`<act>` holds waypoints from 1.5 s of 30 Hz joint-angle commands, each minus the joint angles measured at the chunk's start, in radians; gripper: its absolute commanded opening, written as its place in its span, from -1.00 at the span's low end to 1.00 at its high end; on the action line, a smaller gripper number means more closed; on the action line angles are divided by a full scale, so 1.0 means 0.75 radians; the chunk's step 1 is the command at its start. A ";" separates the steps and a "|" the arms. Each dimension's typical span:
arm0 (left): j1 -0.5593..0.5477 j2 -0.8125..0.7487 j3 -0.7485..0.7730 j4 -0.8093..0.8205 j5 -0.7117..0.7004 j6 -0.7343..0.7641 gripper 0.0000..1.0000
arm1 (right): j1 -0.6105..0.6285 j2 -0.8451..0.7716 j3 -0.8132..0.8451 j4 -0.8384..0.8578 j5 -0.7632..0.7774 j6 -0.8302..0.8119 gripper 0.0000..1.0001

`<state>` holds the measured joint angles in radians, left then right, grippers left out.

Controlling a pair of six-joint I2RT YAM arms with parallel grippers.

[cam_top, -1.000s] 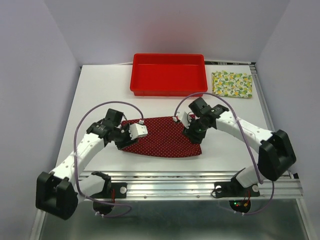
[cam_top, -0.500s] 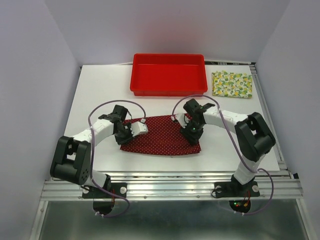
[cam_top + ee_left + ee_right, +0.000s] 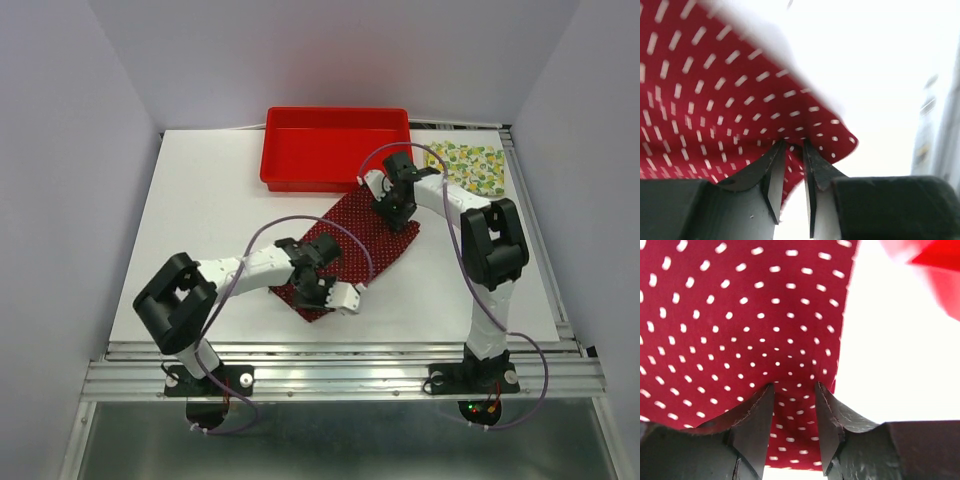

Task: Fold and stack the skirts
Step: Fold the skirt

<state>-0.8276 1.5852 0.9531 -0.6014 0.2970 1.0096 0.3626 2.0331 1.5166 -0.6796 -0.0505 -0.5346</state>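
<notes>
- Dark red skirt [image 3: 355,245]: left gripper [image 3: 792,146] pinches its near corner, right gripper [image 3: 794,386] is open over its far edge.
- Tip: hold it taut and line the edges up before letting go.

The dark red skirt [image 3: 352,252] is a deep crimson scattered all over with tiny white dots (in the wrist views they read as small white ovals and dashes on a brighter red). The cream skirt [image 3: 468,167] carries yellow lemons and green leaves on a pale ground. The tray [image 3: 335,182] is a plain, glossy bright red, more orange than the dotted cloth. The table [image 3: 200,200] is flat white, and the walls [image 3: 330,50] are a pale lilac-grey. The arms [image 3: 245,268] are white with black joints, trailed by mauve cables [image 3: 290,220]. The left gripper [image 3: 792,145] and right gripper [image 3: 794,386] have matt black fingers.
</notes>
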 commanded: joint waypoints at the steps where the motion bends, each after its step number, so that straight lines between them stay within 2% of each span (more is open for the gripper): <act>1: -0.209 0.052 0.232 -0.070 0.205 -0.188 -0.31 | -0.001 -0.043 0.046 0.045 0.063 -0.050 -0.10; 4: -0.255 0.089 0.420 -0.055 0.309 -0.331 -0.03 | -0.001 -0.105 0.003 0.045 0.061 -0.040 -0.06; 8: -0.234 -0.015 0.480 -0.031 0.245 -0.405 0.21 | -0.001 -0.236 -0.054 -0.010 -0.002 -0.026 -0.01; 9: -0.228 -0.060 0.460 -0.002 0.206 -0.389 0.36 | -0.001 -0.289 -0.075 -0.020 -0.055 -0.015 0.01; 12: -0.218 -0.264 0.303 0.053 0.032 -0.303 0.50 | -0.001 -0.348 -0.083 -0.077 -0.208 0.019 0.05; 15: -0.193 -0.489 0.007 0.118 -0.178 -0.044 0.61 | 0.017 -0.351 -0.075 -0.143 -0.339 0.064 0.07; 16: -0.173 -0.490 0.005 0.135 -0.199 -0.043 0.61 | 0.034 -0.348 -0.083 -0.149 -0.358 0.075 0.08; 17: -0.120 -0.556 -0.104 0.151 -0.210 0.068 0.61 | 0.046 -0.346 -0.095 -0.153 -0.374 0.083 0.08; 20: -0.014 -0.643 -0.258 0.204 -0.210 0.269 0.62 | 0.075 -0.334 -0.163 -0.133 -0.442 0.138 0.08; 23: 0.019 -0.676 -0.352 0.274 -0.202 0.416 0.62 | 0.089 -0.310 -0.244 -0.080 -0.525 0.224 0.08; 28: 0.032 -0.678 -0.499 0.374 -0.199 0.574 0.63 | 0.102 -0.232 -0.333 0.033 -0.503 0.257 0.06; 34: 0.081 -0.639 -0.653 0.477 -0.232 0.756 0.62 | 0.102 -0.140 -0.345 0.059 -0.464 0.257 0.04; 38: 0.083 -0.629 -0.716 0.528 -0.222 0.799 0.61 | 0.102 -0.125 -0.339 0.059 -0.444 0.247 0.04; 41: 0.083 -0.606 -0.757 0.658 -0.226 0.804 0.51 | 0.102 -0.119 -0.341 0.061 -0.434 0.240 0.04; 44: 0.083 -0.578 -0.764 0.742 -0.216 0.771 0.25 | 0.102 -0.101 -0.337 0.065 -0.432 0.238 0.04; 45: 0.083 -0.576 -0.755 0.747 -0.210 0.755 0.05 | 0.102 -0.095 -0.337 0.066 -0.430 0.234 0.04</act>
<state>-0.7685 1.1282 0.4068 -0.1131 0.1154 1.5829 0.4351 1.8935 1.2697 -0.6739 -0.4076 -0.3439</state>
